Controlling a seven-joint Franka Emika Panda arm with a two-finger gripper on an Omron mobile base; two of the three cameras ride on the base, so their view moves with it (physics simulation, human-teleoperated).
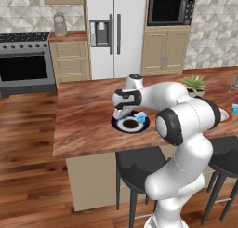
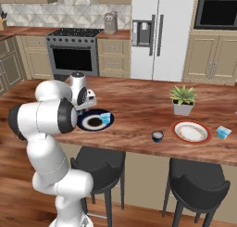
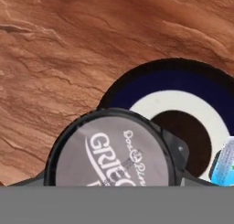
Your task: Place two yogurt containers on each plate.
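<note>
We note the navy plate [image 2: 95, 121] on the wooden counter [image 2: 139, 110] carries one light blue yogurt cup [image 2: 106, 117] on its right side. The red-rimmed plate [image 2: 191, 132] lies bare; a dark round cup [image 2: 157, 136] stands just left of it, a second blue cup [image 2: 223, 132] just right of it. In the hand view, another dark round cup [image 3: 112, 150] with a pale lid sits in the gripper [image 1: 122, 113], over the navy plate's near edge. The hand grasps it.
</note>
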